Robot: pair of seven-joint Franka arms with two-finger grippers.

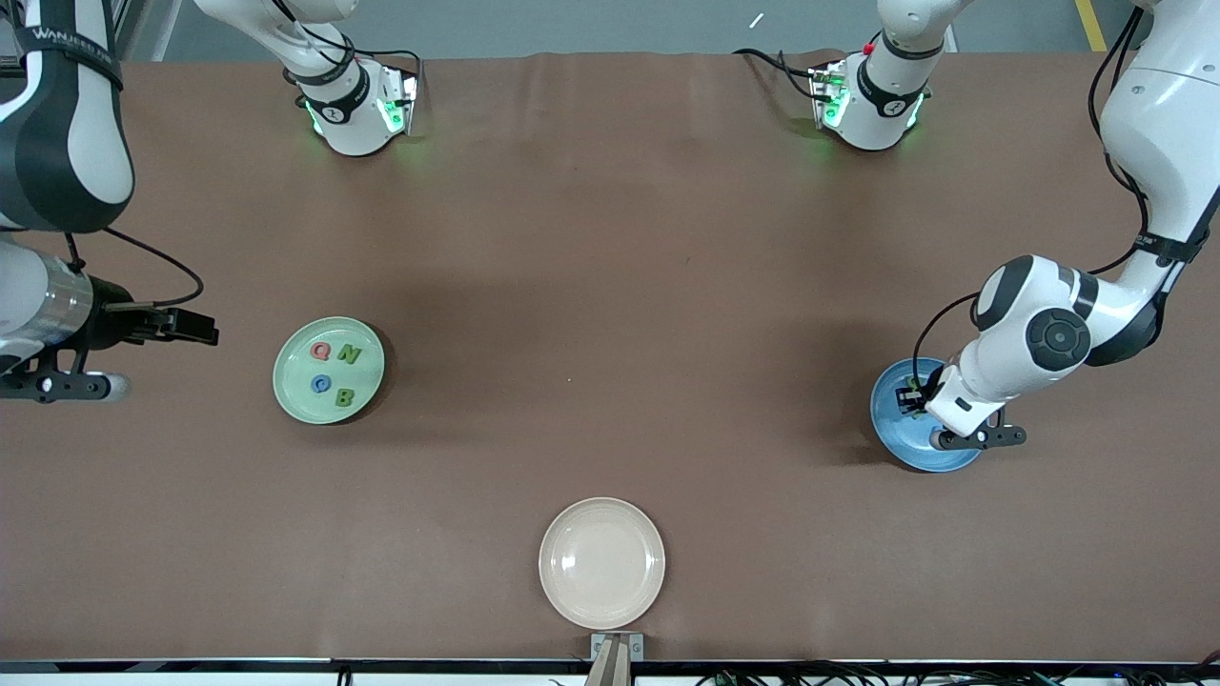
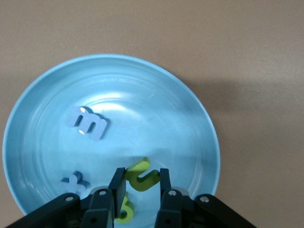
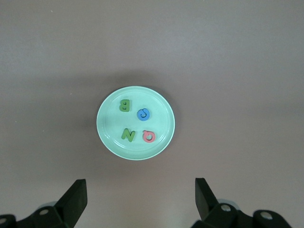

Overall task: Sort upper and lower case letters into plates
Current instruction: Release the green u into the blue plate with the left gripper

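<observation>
Table seen from the front camera: a mint green plate [image 1: 329, 370] toward the right arm's end holds four capital letters, a pink Q [image 1: 321, 352], green N [image 1: 350, 354], blue C [image 1: 321, 384] and green B [image 1: 344, 397]. A blue plate [image 1: 944, 455] sits toward the left arm's end, with the left gripper [image 1: 913, 398] low over it. A bare cream plate [image 1: 601, 562] lies nearest the camera. The right gripper [image 1: 202, 329] waits near the table's edge.

Left wrist view: the black fingers [image 2: 118, 184] are pinched on a lime-green lowercase letter [image 2: 141, 174] inside the blue plate, beside a pale blue m [image 2: 88, 123], a pale blue x [image 2: 75, 181] and another lime-green letter [image 2: 124, 209].

Right wrist view: the fingers [image 3: 76, 197] stand wide apart, empty, above the table near the mint plate.
</observation>
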